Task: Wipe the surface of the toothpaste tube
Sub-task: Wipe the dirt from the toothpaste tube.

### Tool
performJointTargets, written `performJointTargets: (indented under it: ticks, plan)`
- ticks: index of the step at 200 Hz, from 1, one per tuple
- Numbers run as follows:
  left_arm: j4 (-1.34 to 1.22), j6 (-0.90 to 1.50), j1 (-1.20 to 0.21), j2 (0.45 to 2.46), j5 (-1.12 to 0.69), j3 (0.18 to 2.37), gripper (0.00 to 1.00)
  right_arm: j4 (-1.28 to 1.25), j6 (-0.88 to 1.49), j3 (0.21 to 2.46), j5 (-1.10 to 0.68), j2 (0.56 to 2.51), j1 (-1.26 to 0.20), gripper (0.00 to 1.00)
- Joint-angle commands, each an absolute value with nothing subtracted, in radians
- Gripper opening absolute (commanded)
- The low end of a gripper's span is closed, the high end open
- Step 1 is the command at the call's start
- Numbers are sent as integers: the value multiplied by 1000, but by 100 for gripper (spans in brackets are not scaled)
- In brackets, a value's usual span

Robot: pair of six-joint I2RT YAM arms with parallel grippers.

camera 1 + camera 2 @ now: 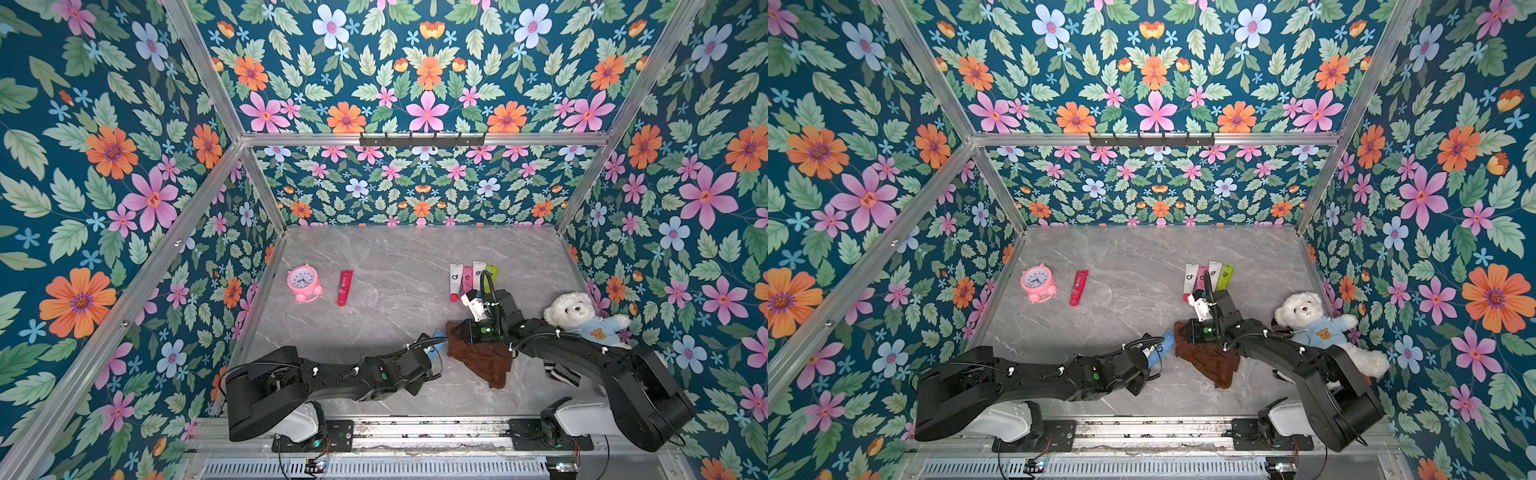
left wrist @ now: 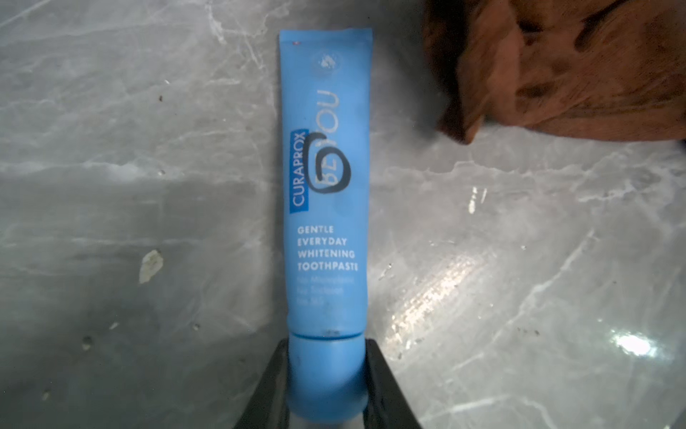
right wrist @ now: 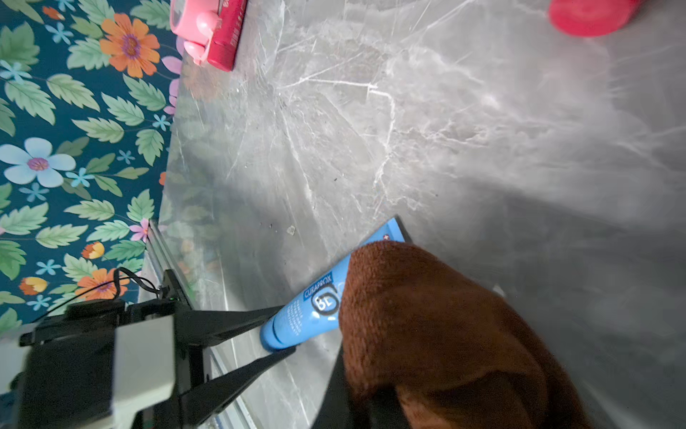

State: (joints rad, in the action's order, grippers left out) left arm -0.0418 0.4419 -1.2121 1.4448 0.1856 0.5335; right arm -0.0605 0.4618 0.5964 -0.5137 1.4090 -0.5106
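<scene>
Top views both show a grey marble-patterned tabletop [image 1: 395, 249] boxed on three sides by floral wallpaper walls [image 1: 124, 187] on an aluminium frame [image 1: 291, 139], with the arms' mounting rail [image 1: 415, 430] along the near edge; the far edge of the table and the stretch between the red tube and the row of four tubes lie bare; a pink twin-bell alarm clock [image 1: 304, 283] and a red flat tube [image 1: 345, 287] lie near the left wall, a row of four small tubes [image 1: 467, 278] lies right of centre, and a white teddy bear in a blue jumper [image 1: 579, 316] sits against the right wall, just behind the right arm; the surface is glossy, with glare patches and a few specks in the left wrist view; the blue plastic toothpaste tube [image 2: 324, 185] lies near the front centre, cap end toward the left arm; the left gripper [image 2: 326, 356] is clamped on the cap, one black finger [image 2: 267, 386] pressed to each side, and the crimped end points away from it; the right gripper [image 1: 455, 332] is closed on a brown fleecy cloth [image 1: 478, 359], which hangs from it and spreads on the table; in the left wrist view the cloth sits just beside the tube's crimped half with bare table between them; in the right wrist view it hides part of the tube; whether the tube rests on the table or hangs just above it I cannot tell.
</scene>
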Motion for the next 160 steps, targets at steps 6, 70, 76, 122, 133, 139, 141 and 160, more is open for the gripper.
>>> performJointTargets:
  ticks: [6, 70, 76, 122, 133, 139, 141, 160]
  plan:
    - [-77, 431, -1215, 1464, 188, 538, 8, -254, 495, 605, -488, 1508, -553, 0]
    - [-100, 435, -1217, 1446, 198, 514, 3, -333, 531, 577, -495, 1636, -632, 0]
    - [-101, 436, -1217, 1445, 201, 513, 2, -341, 539, 560, -494, 1627, -645, 0]
    - [-110, 438, -1217, 1447, 201, 509, 0, -486, 652, 457, -512, 1590, -769, 0]
    - [-107, 437, -1216, 1454, 198, 515, 0, -534, 679, 450, -516, 1613, -794, 0]
    - [-106, 433, -1217, 1461, 197, 519, 0, -563, 692, 447, -522, 1630, -800, 0]
    - [-106, 433, -1217, 1462, 196, 520, 0, -575, 697, 445, -525, 1639, -802, 0]
    - [-103, 429, -1219, 1471, 192, 526, 0, -660, 742, 411, -507, 1714, -782, 0]
